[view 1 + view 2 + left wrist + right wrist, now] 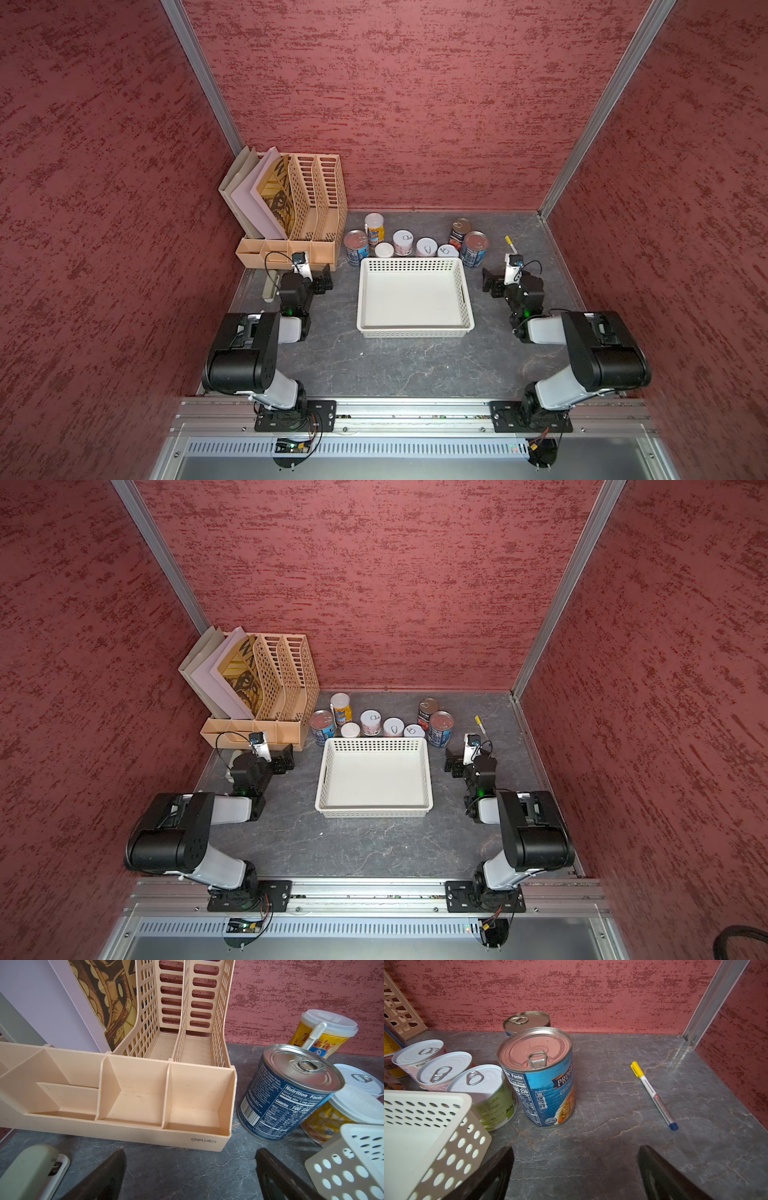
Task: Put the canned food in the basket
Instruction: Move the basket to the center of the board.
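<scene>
**Two arms flank the basket, cans waiting.** The basket (411, 297) lies at the centre of the frame in both top views, with an arm folded low on either side. The left arm (249, 353) and right arm (598, 353) rise from bases on the rail along the bottom edge. Each doubles back at the elbow, then reaches forward with its wrist angled down toward the table (395, 365). The left gripper (322, 282) hovers just beside the basket's upper-left corner, and the right gripper (492, 283) just beside its upper-right corner. The wrist views show each pair of jaws spread wide, gripping nothing, with only table between them.

Eight cans (403, 242) stand upright on the table in a loose row just above the basket's far rim, all outside it. Two are blue with silver tops, one at each end of the row. One is red, behind the right-hand blue one. Two are yellow with white plastic lids. Two pink and one green have white pull-tab tops.

One pen (510, 243) with a yellow cap lies right of the cans, apart from them. One beige organizer (291, 216) fills the table's upper left, with papers leaning in its leftmost slots. One pale stapler (270, 286) lies below it, partly hidden by the left arm.
</scene>
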### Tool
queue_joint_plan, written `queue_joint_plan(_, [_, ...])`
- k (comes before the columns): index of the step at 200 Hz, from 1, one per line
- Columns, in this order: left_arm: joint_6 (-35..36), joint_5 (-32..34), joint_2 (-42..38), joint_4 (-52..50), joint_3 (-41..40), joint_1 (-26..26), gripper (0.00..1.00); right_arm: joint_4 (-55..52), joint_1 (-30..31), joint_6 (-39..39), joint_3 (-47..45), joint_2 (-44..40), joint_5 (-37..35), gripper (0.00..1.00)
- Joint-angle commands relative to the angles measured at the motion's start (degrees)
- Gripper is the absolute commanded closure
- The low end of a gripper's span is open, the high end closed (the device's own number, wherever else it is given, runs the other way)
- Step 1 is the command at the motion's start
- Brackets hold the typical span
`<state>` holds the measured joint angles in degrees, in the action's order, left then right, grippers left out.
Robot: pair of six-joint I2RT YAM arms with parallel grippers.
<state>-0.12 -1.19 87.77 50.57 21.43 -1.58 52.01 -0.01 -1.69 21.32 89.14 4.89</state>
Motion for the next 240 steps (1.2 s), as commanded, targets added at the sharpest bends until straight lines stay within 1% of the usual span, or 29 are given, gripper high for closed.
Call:
queue_joint_plan(1, [0.8, 0.1, 0.1, 0.8, 0.2, 0.2, 0.00, 0.1, -0.4, 0.6, 1.0, -0.5, 0.3, 0.02])
queue_joint_plan(63, [0.6, -0.1, 0.1, 0.8, 0.2, 0.1, 0.00, 0.3, -0.3, 0.5, 0.9, -0.6, 0.0, 0.02])
queue_joint_plan(73, [0.7, 0.0, 0.1, 0.8, 0.2, 0.1, 0.00, -3.1, 0.0, 1.1, 2.1, -2.4, -2.6, 0.02])
queue_joint_plan(82, [0.8, 0.0, 0.0, 0.8, 0.2, 0.0, 0.00, -10.1, 0.9, 0.9, 4.3, -5.3, -5.9, 0.02])
queue_joint_plan(92, [0.7, 0.1, 0.0, 0.8, 0.1, 0.1, 0.00, -15.1, 1.7, 0.1, 6.1, -9.2, -6.9, 0.02])
queue_joint_plan(110, [0.9, 0.4, 0.0, 1.1, 0.1, 0.2, 0.00, -15.9, 3.7, -2.5, 5.8, -11.6, -6.8, 0.01])
queue_joint_plan(128, [1.4, 1.0, -2.0, -2.4, 1.1, 0.8, 0.00, -16.6, 7.0, -4.1, 6.3, -12.9, -12.8, 0.02])
queue_joint_plan(136, [1.4, 2.7, -3.7, -5.7, 2.0, 1.5, 0.00, -17.9, 8.1, -3.0, 6.7, -14.2, -16.3, 0.02])
queue_joint_plan(144, [1.6, 4.4, -5.3, -10.0, 3.5, 2.1, 0.00, -20.5, 8.5, 0.9, 7.3, -16.3, -19.5, 0.01])
queue_joint_plan(154, [1.6, 6.2, -6.9, -15.5, 5.7, 2.9, 0.00, -25.1, 8.6, 5.2, 8.3, -19.8, -20.6, 0.02])
queue_joint_plan(164, [0.6, 7.3, -8.3, -22.0, 8.4, 3.8, 0.00, -30.1, 8.6, 8.1, 9.3, -23.7, -18.5, 0.02])
queue_joint_plan(179, [-3.5, 11.0, -10.8, -36.2, 14.0, 5.9, 0.00, -38.6, 8.6, 17.2, 11.6, -29.0, -15.8, 0.02])
queue_joint_plan(194, [-5.9, 11.2, -12.9, -48.8, 20.5, 8.6, 0.00, -49.5, 8.6, 22.4, 16.9, -31.1, -11.2, 0.01])
queue_joint_plan(210, [-7.7, 11.6, -15.0, -57.2, 25.5, 12.8, 0.00, -60.6, 8.8, 23.2, 23.7, -30.6, -5.5, 0.02])
queue_joint_plan(221, [-8.6, 12.9, -16.9, -61.1, 28.0, 16.0, 0.00, -66.4, 9.2, 23.3, 26.7, -29.8, -4.2, 0.02])
queue_joint_plan(229, [-9.9, 14.8, -18.6, -64.2, 29.6, 18.1, 0.00, -68.7, 9.6, 24.2, 27.6, -29.6, -3.3, 0.02])
queue_joint_plan(240, [-12.1, 16.2, -21.1, -67.5, 30.9, 20.1, 0.00, -67.4, 9.8, 24.6, 26.1, -29.6, -1.0, 0.02])
